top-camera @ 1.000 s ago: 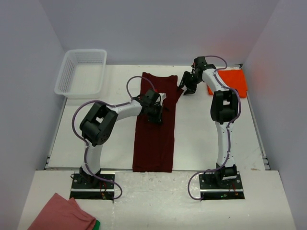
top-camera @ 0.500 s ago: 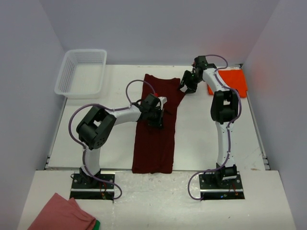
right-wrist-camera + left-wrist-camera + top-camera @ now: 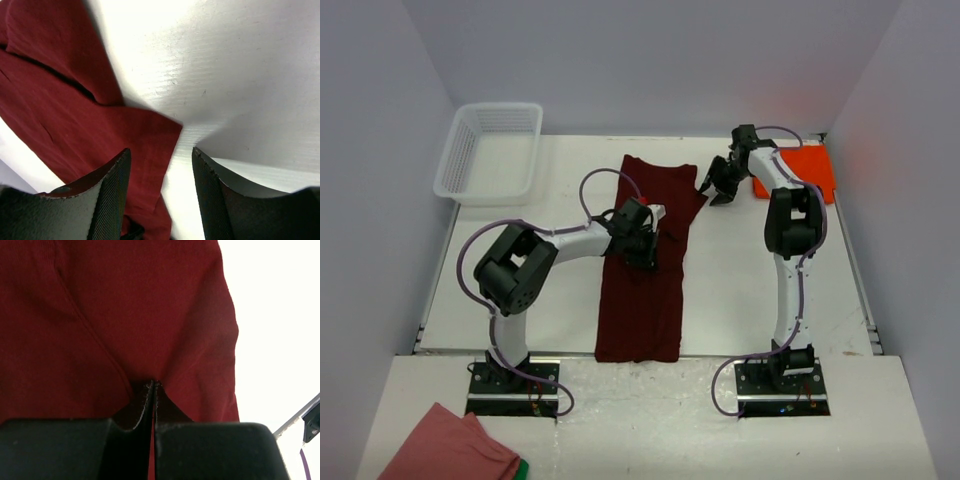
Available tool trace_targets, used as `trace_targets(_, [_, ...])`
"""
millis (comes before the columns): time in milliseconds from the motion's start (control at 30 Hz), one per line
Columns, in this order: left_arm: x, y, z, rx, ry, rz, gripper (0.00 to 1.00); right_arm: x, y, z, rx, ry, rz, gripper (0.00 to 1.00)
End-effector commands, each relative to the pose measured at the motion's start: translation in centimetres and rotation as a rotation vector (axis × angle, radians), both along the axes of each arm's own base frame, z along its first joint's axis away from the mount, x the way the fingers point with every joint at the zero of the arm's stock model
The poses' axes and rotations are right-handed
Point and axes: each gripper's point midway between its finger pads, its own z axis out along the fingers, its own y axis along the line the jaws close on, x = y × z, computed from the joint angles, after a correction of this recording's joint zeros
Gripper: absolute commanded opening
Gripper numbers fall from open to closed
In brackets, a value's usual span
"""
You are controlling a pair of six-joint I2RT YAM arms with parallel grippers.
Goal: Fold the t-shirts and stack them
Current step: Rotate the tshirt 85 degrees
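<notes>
A dark maroon t-shirt (image 3: 638, 300) lies lengthwise on the white table (image 3: 740, 280), an orange-red t-shirt (image 3: 802, 165) at the far right corner. The left gripper (image 3: 151, 385) presses, shut and empty, on the maroon fabric; the right gripper (image 3: 160, 152), jaws apart, hovers empty over its sleeve.

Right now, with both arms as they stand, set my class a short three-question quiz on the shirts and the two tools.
1. True or false: the left tool is shut, pinching the maroon t-shirt.
2. Where does the orange t-shirt lie? A: under the maroon t-shirt. B: at the far right corner of the table. C: in the left tool.
3. Fill in the missing word: the right tool is at the maroon t-shirt's far right edge with its jaws ____.

Key: 1 false. 2 B. 3 open.
</notes>
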Motion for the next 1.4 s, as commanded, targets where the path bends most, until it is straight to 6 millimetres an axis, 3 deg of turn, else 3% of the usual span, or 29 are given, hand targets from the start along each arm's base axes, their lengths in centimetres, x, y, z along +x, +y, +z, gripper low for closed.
trace_targets(0, [-0.9, 0.2, 1.3, -0.009, -0.004, -0.015, 0.0, 0.2, -0.2, 1.9, -0.018, -0.031, -0.024, 0.54])
trace_targets(667, [-2.3, 0.3, 1.7, -0.042, 0.008, -0.033, 0.0, 0.9, 1.0, 1.8, 0.045, -0.019, -0.013, 0.51])
trace_targets(1000, [-3.8, 0.6, 0.5, -0.041, 0.036, -0.043, 0.0, 0.2, 0.9, 1.0, 0.038, 0.007, -0.015, 0.5])
trace_targets(1367, [-6.0, 0.5, 0.5, -0.057, 0.046, -0.058, 0.0, -0.5, 0.5, 1.3, 0.01, -0.001, -0.036, 0.51])
